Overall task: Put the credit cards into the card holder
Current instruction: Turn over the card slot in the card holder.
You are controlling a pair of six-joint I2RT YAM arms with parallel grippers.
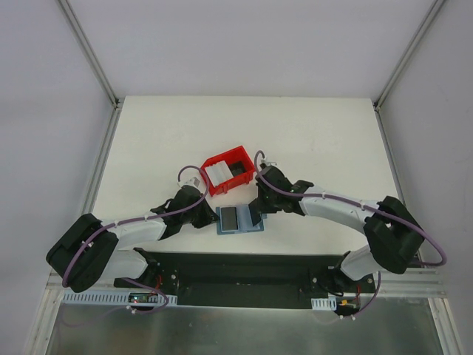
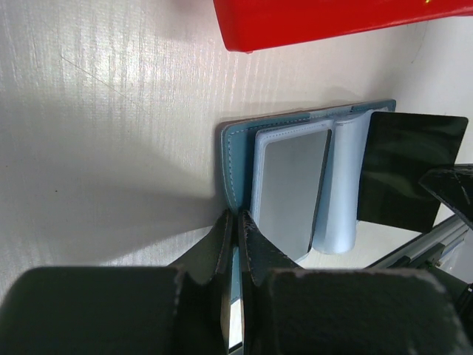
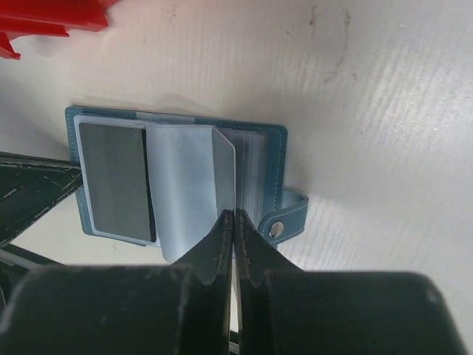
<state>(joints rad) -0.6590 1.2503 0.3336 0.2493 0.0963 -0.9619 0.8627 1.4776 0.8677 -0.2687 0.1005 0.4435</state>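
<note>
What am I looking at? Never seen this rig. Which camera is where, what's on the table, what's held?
Two robot arms are bolted at the table's near edge. The wide picture looks down from above and behind them; the two close-ups come from a camera on each wrist. On the white table sit a red bin holding white credit cards and an open teal card holder. The left gripper is shut on the card holder's cover edge. The right gripper is shut, apparently pinching a black card.

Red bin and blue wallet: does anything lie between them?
Nothing. The stretch of table between bin and wallet is bare, seen clearest in the left wrist view and also from the top.
</note>
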